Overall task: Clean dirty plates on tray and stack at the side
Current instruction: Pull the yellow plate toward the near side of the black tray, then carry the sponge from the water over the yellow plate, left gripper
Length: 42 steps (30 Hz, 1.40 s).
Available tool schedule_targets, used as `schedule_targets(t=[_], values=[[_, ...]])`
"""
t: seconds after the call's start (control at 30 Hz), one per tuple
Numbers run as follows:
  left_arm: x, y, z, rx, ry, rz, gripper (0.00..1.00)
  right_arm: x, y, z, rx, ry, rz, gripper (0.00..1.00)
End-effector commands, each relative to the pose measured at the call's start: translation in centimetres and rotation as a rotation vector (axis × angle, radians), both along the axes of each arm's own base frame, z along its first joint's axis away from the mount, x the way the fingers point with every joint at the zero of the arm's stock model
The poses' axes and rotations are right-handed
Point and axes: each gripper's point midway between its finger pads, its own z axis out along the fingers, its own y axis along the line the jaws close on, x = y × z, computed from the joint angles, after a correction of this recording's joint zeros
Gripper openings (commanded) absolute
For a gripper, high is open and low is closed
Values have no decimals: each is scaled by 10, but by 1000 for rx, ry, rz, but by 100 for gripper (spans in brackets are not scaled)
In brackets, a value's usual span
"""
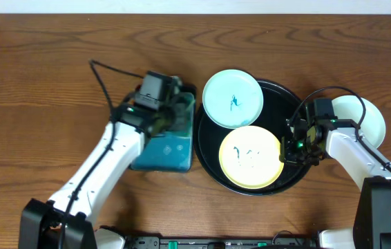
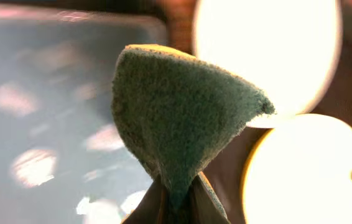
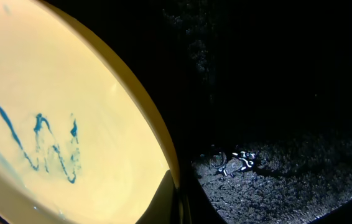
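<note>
Probably stiff, light and slick, the yellow plate (image 1: 251, 156) on the tray (image 1: 289, 104) suits a rim pinch, as the right fingers (image 3: 163, 208) hold it; left fingers (image 2: 148, 205) clamp the sponge (image 2: 176, 118).

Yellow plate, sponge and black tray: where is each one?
yellow plate (image 1: 251, 158), overhead view, its scribbled middle.
sponge (image 2: 182, 118), left wrist view, its green face.
black tray (image 1: 208, 159), overhead view, bare left floor.

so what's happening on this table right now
The left gripper pinches a green sponge above the teal sponge tray. The right gripper is clamped on the right rim of the yellow plate, which lies in the black tray beside a mint plate; both carry teal scribbles. A third pale plate sits on the table to the right, outside the tray.
</note>
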Motion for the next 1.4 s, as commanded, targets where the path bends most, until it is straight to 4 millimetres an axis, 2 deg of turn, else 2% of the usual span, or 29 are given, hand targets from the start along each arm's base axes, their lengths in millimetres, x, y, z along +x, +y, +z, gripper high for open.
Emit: schedule_targets(t=[0.0,0.17,0.3,0.43,0.6,0.73,0.9,1.0,1.13,1.27,1.37], values=[[-11,-56,17,-70,-57,-159,8,1,-2,-1,-20,4,-37,1],[-25,-115,16,-131,-102,-264,8,0,-2,-1,-20,8,-37,1],[-35,-145,4,-177,-65,-262,8,-1,-2,-1,-19,10,-37,1],[-47,-177,-16,-185,-63,-330,8,-3,-2,-1,-20,19,-37,1],[-63,-205,-36,-189,-59,-397,8,-4,-1,-1,-20,21,-33,1],[-74,-217,-54,-177,-39,-429,7,-5,0,-1,-21,24,-29,1],[-80,-213,-81,-129,14,-430,8,-6,0,-2,-22,32,-28,1],[-78,-198,-95,-62,48,-387,8,-7,0,-2,-22,34,-28,1],[-72,-165,-110,67,77,-315,8,-8,0,-2,-26,38,-28,1],[-66,-138,-115,134,116,-261,7,-10,-2,-2,-34,45,-28,1],[-57,-127,-107,130,117,-228,7,-11,-3,-2,-39,49,-29,1]])
